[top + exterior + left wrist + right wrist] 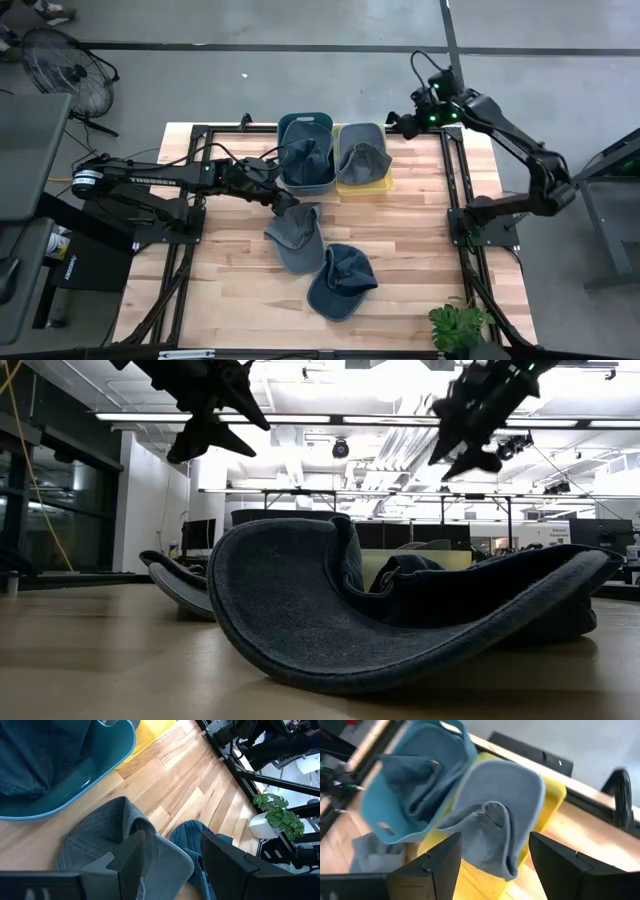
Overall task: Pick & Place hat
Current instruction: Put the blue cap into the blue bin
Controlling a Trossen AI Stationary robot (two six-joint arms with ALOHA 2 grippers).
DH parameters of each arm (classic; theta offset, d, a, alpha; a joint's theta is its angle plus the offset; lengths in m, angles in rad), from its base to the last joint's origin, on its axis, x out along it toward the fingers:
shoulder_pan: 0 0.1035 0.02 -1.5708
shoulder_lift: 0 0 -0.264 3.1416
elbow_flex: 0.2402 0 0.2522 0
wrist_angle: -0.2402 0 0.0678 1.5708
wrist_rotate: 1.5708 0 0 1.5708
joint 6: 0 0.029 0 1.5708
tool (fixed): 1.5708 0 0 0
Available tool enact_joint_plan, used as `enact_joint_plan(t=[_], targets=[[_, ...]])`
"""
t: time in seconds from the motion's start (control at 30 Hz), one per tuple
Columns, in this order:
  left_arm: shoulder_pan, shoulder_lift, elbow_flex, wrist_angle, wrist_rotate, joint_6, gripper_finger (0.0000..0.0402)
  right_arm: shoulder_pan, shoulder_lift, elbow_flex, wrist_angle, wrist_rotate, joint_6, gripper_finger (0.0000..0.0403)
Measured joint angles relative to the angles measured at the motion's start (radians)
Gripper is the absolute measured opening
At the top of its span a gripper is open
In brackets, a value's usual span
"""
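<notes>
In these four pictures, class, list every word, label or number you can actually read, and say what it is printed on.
White lettering runs along the left arm in the high view: too small to read.
A small white mark shows on the dark frame behind the yellow bin in the right wrist view: unreadable.
Hats, bins and table: no text visible.

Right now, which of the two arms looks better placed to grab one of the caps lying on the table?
Probably the left: the left gripper hovers open beside the grey cap, while the right gripper sits open at the table's far edge, past the yellow bin.
</notes>
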Motion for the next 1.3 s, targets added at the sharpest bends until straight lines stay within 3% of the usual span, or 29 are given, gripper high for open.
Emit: enact_joint_plan(t=[0.27,0.5,0.77,1.3], targets=[[0.0,0.0,0.0,0.0,0.0,0.0,0.0191,0.092,-0.15,0.001,0.0,0.011,0.0,0.0223],[0.0,0.0,0.0,0.0,-0.036,-0.033,0.0191,0.207,-0.204,0.001,-0.008,0.017,-0.023,0.022],[0.0,0.0,0.0,-0.002,-0.029,-0.045,0.0191,0.372,-0.211,-0.013,-0.042,0.02,-0.095,0.022],[0.0,0.0,0.0,-0.004,-0.003,-0.039,0.0191,0.738,-0.211,-0.236,-0.049,0.021,-0.118,0.022]])
